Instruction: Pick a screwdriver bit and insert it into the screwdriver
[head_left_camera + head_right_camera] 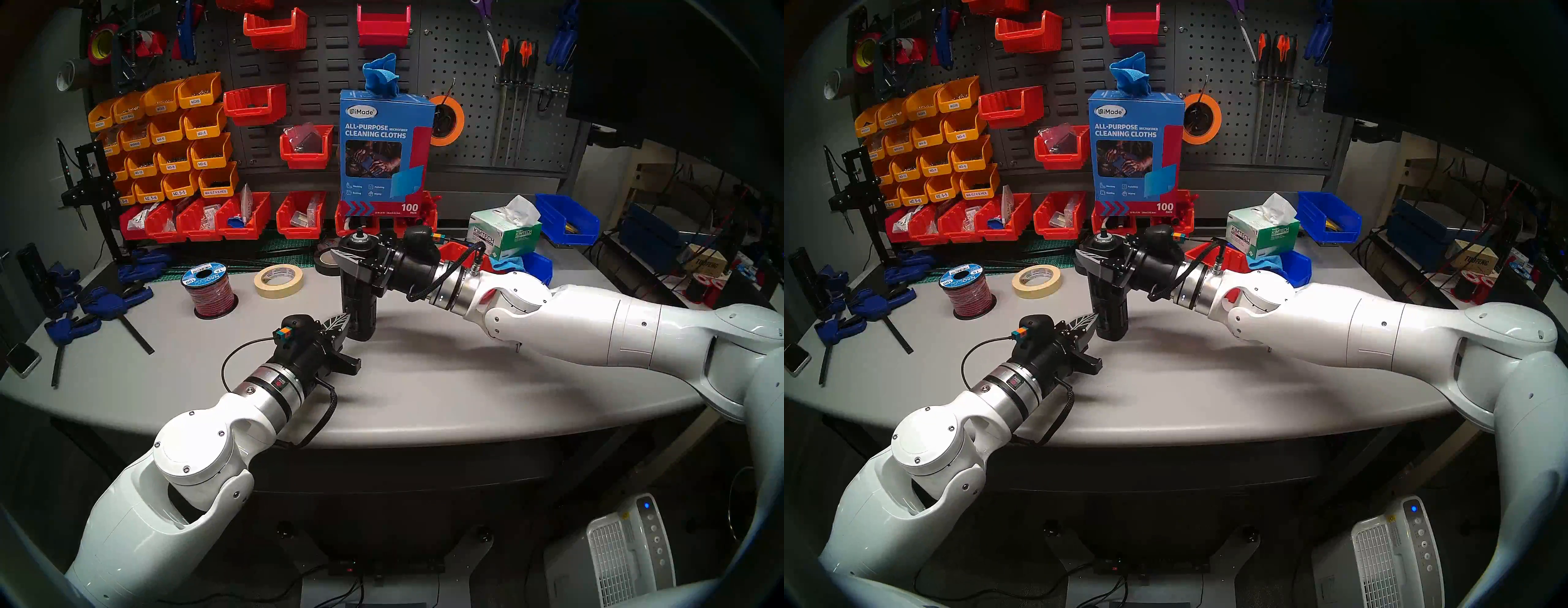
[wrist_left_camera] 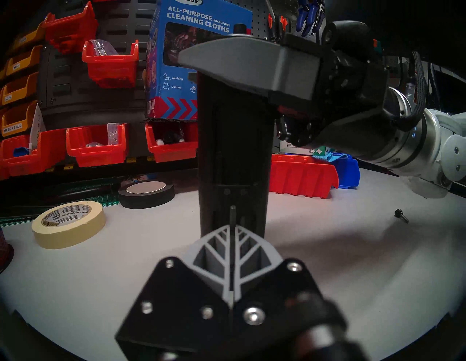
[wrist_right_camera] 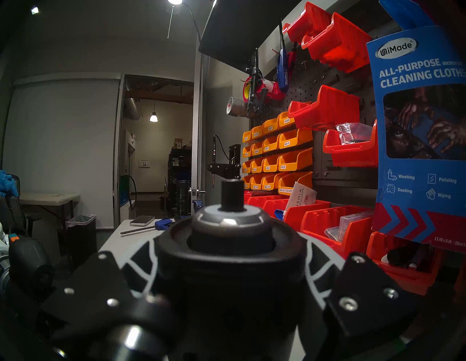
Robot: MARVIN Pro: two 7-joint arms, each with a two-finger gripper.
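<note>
Up at twelve o'clock of the head view, a blue cleaning-cloth box [image 1: 384,148] had one blue cloth poking from its top, and red bins [image 1: 237,218] below held small bagged parts. At two o'clock a green tissue box [image 1: 505,235] showed a white tissue. The right gripper [image 1: 354,259] was clamped around the upper body of the screwdriver [image 1: 358,305], a thick black slotted column standing upright on the smooth grey table [image 1: 424,382]. The left gripper [image 2: 232,239], its ribbed grey fingers pressed together, pinched the screwdriver bit [image 2: 232,214], a thin dark rod, just before the column's base.
</note>
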